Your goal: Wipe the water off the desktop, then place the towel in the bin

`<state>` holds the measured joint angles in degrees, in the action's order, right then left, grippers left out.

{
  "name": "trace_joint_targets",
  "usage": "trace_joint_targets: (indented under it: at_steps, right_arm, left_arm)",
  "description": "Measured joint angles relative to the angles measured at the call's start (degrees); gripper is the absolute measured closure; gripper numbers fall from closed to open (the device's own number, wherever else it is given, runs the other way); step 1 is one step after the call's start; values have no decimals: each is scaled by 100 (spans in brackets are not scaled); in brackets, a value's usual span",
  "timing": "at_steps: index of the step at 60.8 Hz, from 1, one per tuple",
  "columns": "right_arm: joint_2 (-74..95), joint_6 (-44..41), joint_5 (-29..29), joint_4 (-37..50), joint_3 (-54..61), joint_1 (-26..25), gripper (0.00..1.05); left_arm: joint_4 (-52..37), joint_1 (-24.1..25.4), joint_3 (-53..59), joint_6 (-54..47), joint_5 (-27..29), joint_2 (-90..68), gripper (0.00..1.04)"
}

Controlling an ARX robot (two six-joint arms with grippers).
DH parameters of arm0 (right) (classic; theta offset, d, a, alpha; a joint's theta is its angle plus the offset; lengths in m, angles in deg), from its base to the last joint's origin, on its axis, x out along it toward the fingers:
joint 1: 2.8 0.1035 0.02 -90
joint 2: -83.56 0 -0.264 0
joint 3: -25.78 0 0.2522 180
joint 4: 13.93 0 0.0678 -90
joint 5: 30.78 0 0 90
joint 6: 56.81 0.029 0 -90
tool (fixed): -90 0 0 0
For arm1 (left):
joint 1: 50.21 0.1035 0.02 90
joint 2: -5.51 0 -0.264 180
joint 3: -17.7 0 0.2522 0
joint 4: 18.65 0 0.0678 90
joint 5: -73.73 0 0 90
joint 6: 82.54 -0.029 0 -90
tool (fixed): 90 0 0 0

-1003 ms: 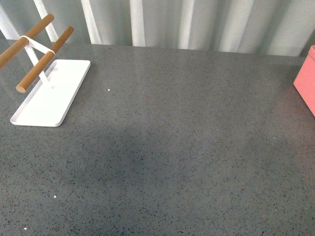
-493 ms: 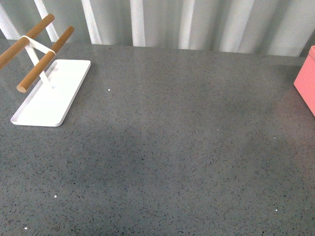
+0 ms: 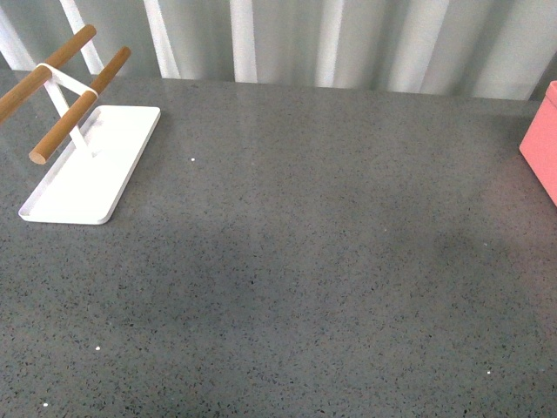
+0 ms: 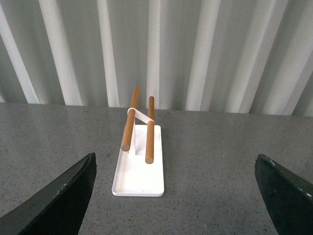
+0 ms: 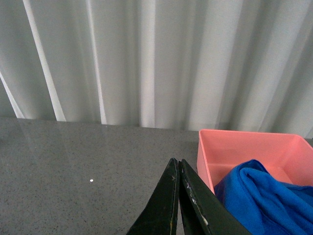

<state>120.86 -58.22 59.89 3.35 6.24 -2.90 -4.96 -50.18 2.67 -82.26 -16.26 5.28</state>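
R gripper [image 5: 178, 196]: jaws pressed shut, empty, lower centre of R wrist frame.
Towel [image 5: 261, 198]: we saw it lower right, just beside R gripper, lying in the bin [image 5: 234, 144]; we judged the drop done.
L gripper [image 4: 176, 196]: spread wide, empty; L arm well apart.
Desktop [image 3: 305, 261]: front view showed no towel, only bin edge far right.

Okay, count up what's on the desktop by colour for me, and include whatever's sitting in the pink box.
White: 1, the tray
Wood-brown: 2, the rods on the tray's stand
Pink: 1, the bin
Blue: 1, the towel, lying in the bin
Total: 5
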Motion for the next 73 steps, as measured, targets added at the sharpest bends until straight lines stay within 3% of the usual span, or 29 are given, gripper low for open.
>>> trace_joint_targets:
  at_steps: [73]
  right_arm:
    - [-2699, 66, -44, -2055, 442, 0, 102]
  left_arm:
    - [0, 0, 0, 0, 0, 2, 7]
